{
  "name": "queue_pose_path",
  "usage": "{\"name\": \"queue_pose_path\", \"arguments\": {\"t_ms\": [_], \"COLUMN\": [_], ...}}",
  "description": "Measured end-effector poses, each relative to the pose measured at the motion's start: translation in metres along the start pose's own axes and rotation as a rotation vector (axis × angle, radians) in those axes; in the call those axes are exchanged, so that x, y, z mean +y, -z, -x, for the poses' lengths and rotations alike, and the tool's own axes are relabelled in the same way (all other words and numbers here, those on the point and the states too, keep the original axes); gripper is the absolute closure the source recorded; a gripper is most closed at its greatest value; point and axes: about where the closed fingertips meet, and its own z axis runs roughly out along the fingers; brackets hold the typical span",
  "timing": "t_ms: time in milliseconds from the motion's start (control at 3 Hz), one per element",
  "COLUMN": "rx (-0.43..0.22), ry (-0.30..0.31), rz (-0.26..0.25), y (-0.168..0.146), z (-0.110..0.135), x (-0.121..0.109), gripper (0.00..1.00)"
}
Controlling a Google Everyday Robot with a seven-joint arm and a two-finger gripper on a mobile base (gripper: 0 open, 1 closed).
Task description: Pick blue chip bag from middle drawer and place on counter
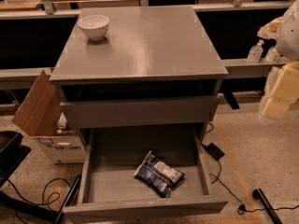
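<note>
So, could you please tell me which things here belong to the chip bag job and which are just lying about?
For the job:
- blue chip bag, lying in the open middle drawer
- counter
- gripper, at the right edge, away from the drawer

Lying about:
- white bowl on the counter
- cardboard box
- bottles
- power adapter on the floor

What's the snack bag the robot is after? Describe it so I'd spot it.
Under the big grey counter, the middle drawer stands pulled open. On its floor lies the blue chip bag, alone: crinkly, dark blue with white patches, unlike the smooth white bowl on top. The gripper hangs at the right edge, away from it.
</note>
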Motion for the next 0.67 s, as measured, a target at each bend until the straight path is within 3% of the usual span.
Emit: {"name": "queue_pose_path", "arguments": {"t_ms": [333,667], "rx": [0.003,-0.001], "ry": [0.003,-0.014], "rz": [-0.016,-0.014], "y": [-0.01,-0.058], "z": [0.004,0.009], "x": [0.001,0.007], "gripper": [0.0,0.0]}}
